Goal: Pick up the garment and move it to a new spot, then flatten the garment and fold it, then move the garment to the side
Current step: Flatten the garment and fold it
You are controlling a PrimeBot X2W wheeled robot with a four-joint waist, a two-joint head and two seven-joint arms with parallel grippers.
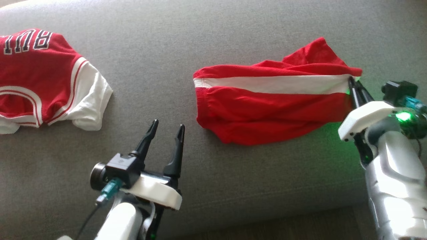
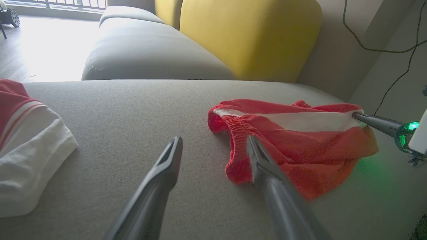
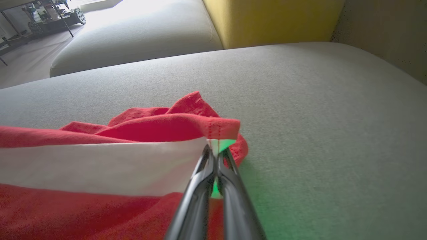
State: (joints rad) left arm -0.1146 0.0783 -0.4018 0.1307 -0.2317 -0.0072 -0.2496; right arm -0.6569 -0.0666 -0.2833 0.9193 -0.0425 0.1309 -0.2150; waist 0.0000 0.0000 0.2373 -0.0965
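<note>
Red shorts [image 1: 267, 110] lie rumpled on grey cushion [image 1: 213, 40], w/ right gripper [image 1: 352, 81] clamped tight on hem at their 3 o'clock, left gripper [image 1: 166, 128] spread wide, empty, at 8 o'clock; best lift slowly, checking hem doesn't slip.

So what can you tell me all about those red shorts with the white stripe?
The red cloth shorts with a white side stripe lie wrinkled on the grey fabric sofa cushion, stripe facing up. Their gathered elastic waistband points to the robot's left, the stitched leg hem to its right. The right gripper has its jaws shut on the hem corner at the stripe's end. The cloth looks soft.
</note>
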